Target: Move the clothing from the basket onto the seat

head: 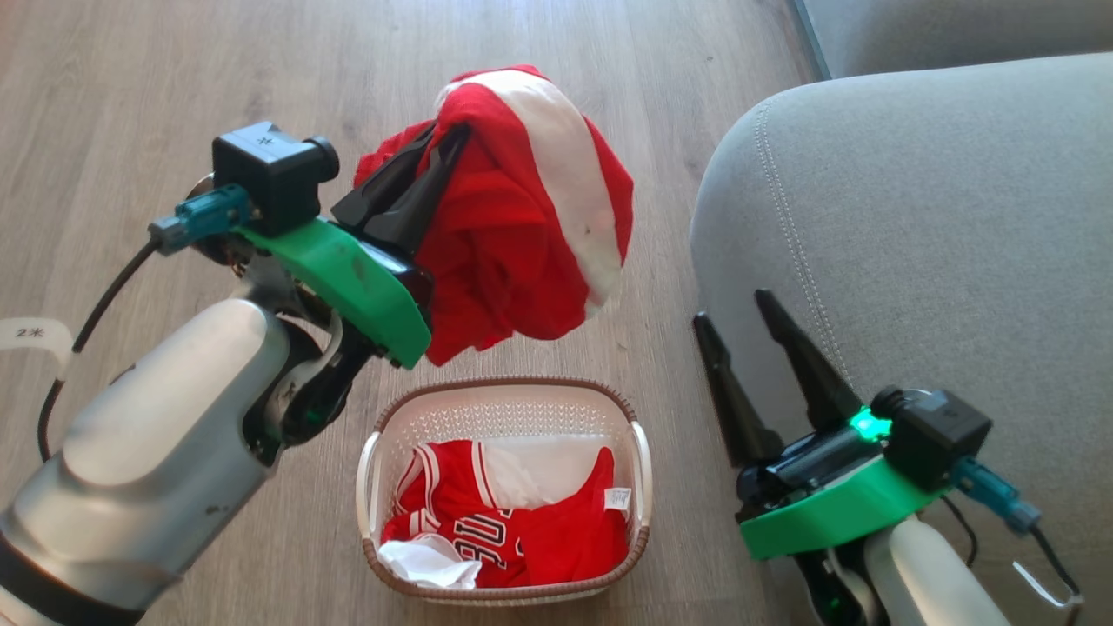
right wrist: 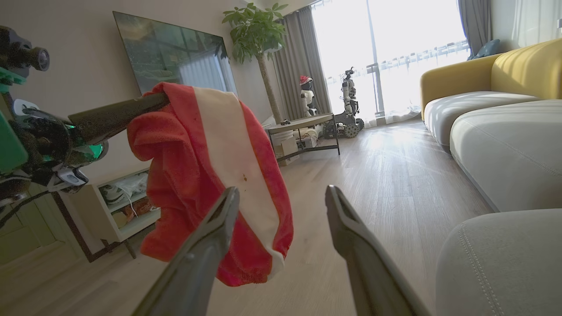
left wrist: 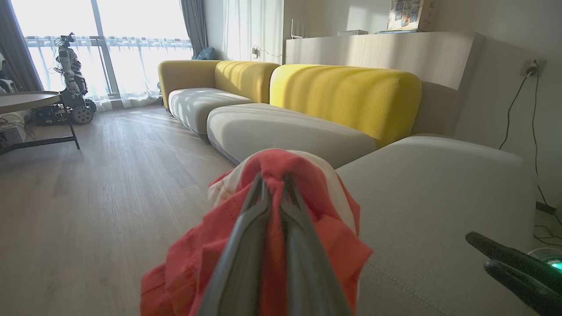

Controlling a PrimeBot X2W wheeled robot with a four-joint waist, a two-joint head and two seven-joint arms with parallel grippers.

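Note:
My left gripper point(head: 443, 135) is shut on a red garment with a white band point(head: 530, 217), which hangs in the air above the basket point(head: 639, 452). The same garment point(left wrist: 325, 219) drapes over my closed fingers in the left wrist view, and it dangles at the left as a red and white bundle point(right wrist: 210, 175) in the right wrist view. More red and white clothing point(head: 513, 522) lies inside the cream basket with the brown rim. The grey seat point(head: 939, 243) is to the right. My right gripper point(head: 735, 309) stands open at the seat's near edge, holding nothing.
Wooden floor point(head: 174, 87) surrounds the basket. In the wrist views a yellow-backed sofa point(left wrist: 342, 92) runs along the wall, a low table point(right wrist: 303, 127) and two standing robots point(right wrist: 349, 101) are by the window, and a TV shelf unit point(right wrist: 118, 206) lines the opposite wall.

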